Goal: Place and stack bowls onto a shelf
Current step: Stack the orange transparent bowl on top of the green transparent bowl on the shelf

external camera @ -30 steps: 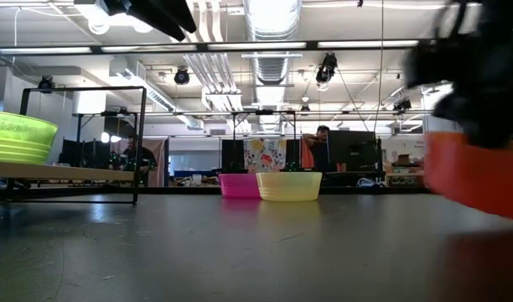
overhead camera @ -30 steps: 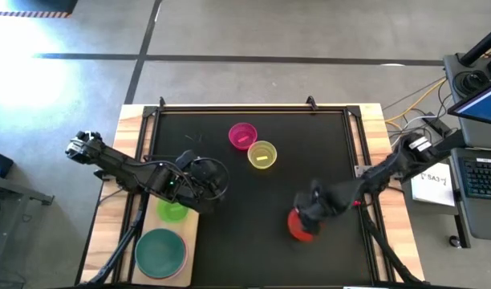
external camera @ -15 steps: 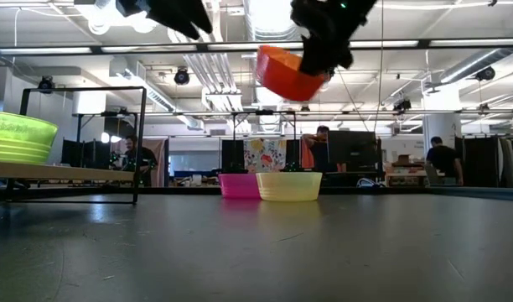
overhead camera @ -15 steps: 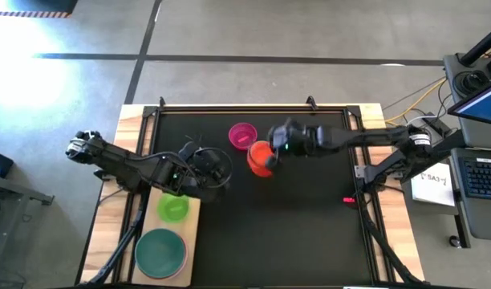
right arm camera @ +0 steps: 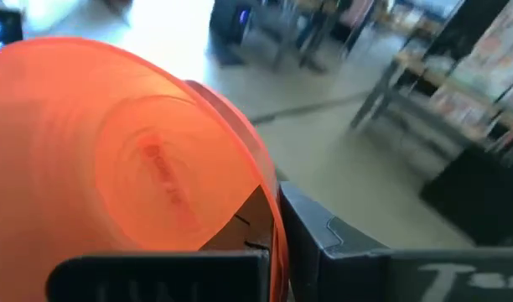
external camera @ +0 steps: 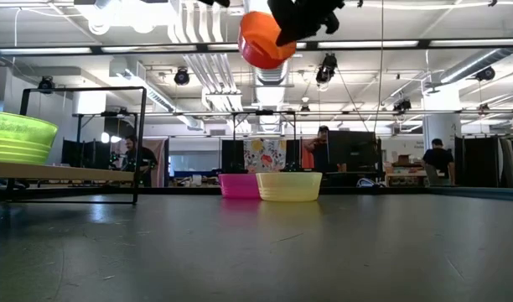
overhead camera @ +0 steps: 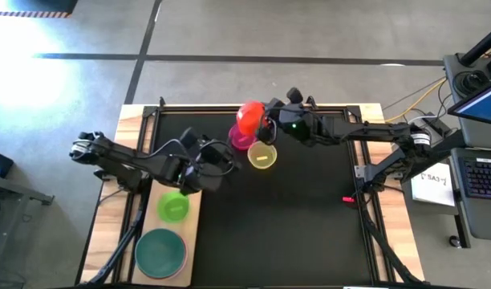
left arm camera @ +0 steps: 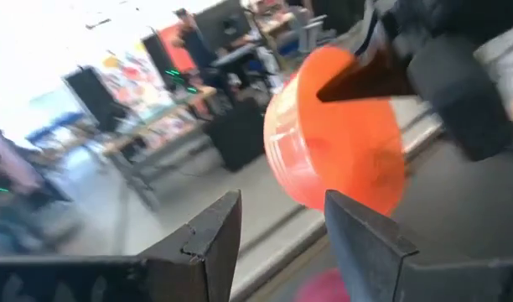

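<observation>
My right gripper (overhead camera: 267,126) is shut on a red bowl (overhead camera: 249,117) and holds it high over the far part of the black mat, above the magenta bowl (overhead camera: 241,140). A yellow bowl (overhead camera: 262,155) stands on its base beside the magenta one. My left gripper (overhead camera: 221,160) hangs open left of these bowls; in its wrist view the red bowl (left arm camera: 340,159) shows beyond its fingers. The bright green bowl (overhead camera: 172,207) and the teal-green bowl (overhead camera: 160,250) rest on the wooden shelf (overhead camera: 192,231) at the mat's left near corner. My right gripper pinches the red bowl's rim (right arm camera: 269,214), one finger (right arm camera: 240,231) inside the bowl and one finger (right arm camera: 332,239) outside its wall. The bowl (external camera: 261,38) is lifted clear, high above the table, and tipped onto its side.
The black mat (overhead camera: 310,233) covers most of the table, with wooden strips along its left and right sides. In the low view the bright green bowl (external camera: 18,138) sits on the raised shelf (external camera: 47,171) at left. People and desks show in the room beyond.
My right gripper has carried the red bowl from low over the mat's near right part, up and toward the far edge and left, to above the magenta bowl; the bowl has tipped onto its side. My left gripper has shifted slightly toward the far edge.
</observation>
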